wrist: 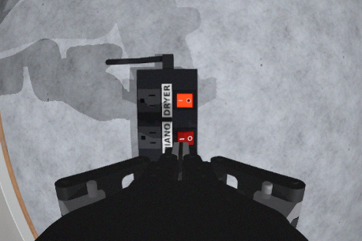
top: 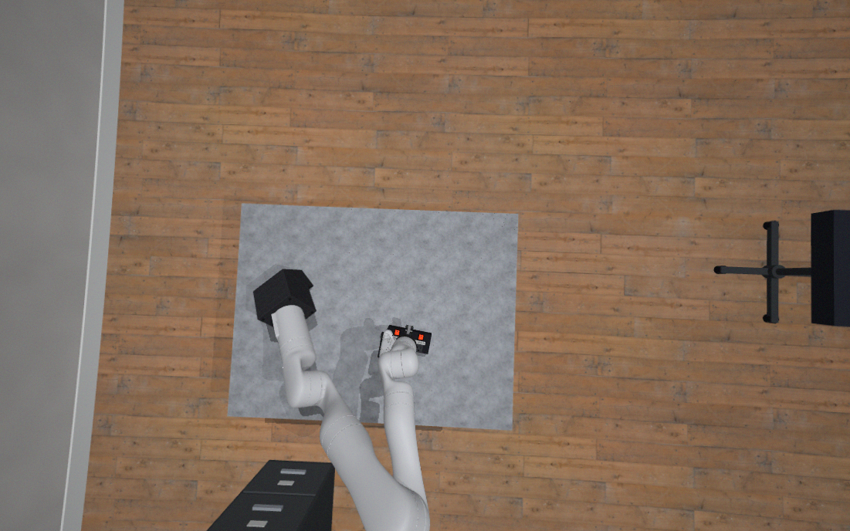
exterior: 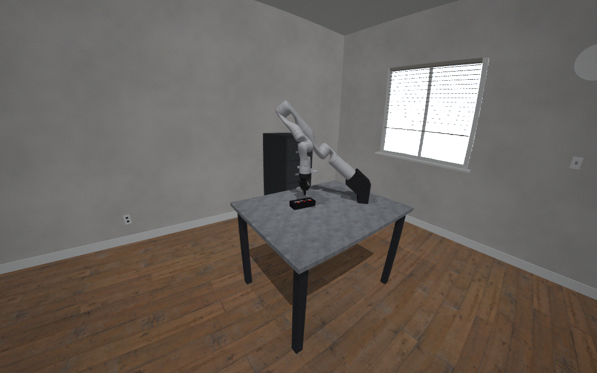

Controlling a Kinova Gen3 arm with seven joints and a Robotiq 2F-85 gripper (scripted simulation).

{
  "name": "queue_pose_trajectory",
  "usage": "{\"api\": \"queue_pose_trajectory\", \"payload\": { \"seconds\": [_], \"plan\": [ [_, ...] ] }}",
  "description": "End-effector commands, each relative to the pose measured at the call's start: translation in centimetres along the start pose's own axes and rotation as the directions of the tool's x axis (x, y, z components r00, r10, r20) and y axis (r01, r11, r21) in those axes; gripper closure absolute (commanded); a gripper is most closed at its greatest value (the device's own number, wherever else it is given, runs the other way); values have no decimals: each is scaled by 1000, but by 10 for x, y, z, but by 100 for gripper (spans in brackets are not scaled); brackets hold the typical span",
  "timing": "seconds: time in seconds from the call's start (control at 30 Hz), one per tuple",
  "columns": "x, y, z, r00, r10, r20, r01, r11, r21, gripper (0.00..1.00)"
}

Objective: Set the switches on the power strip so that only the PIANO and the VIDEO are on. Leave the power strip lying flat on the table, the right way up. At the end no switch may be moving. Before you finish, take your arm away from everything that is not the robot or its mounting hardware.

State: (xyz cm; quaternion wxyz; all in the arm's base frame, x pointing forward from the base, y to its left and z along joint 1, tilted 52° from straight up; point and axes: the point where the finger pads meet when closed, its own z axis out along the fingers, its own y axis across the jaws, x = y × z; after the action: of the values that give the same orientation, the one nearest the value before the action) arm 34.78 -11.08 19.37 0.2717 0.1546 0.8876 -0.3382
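Observation:
A black power strip [wrist: 167, 111] lies flat on the grey table, right way up; it also shows in the top view [top: 408, 339] and the room view [exterior: 302, 203]. In the wrist view the DRYER switch [wrist: 184, 101] is bright orange-red. The PIANO switch [wrist: 185, 137] below it is darker red with white marks. The near end of the strip, with the VIDEO switch, is hidden behind my gripper. My gripper [wrist: 181, 152] is shut with nothing between the fingers. Its tips point down just above the strip's middle, by the PIANO switch. Whether they touch it I cannot tell.
The arm's black base [top: 284, 295] stands at the table's left part. A black filing cabinet [exterior: 280, 162] stands behind the table. The strip's short cord stub [wrist: 139, 61] sticks out at its far end.

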Motion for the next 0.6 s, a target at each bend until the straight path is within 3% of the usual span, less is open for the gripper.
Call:
{"api": "queue_pose_trajectory", "payload": {
  "seconds": [0.0,0.57],
  "plan": [
    [1,-2,5,1000,-1,-4,1,1000,8,100],
    [2,-2,25,1000,-1,-4,1,1000,8,100]
  ]
}}
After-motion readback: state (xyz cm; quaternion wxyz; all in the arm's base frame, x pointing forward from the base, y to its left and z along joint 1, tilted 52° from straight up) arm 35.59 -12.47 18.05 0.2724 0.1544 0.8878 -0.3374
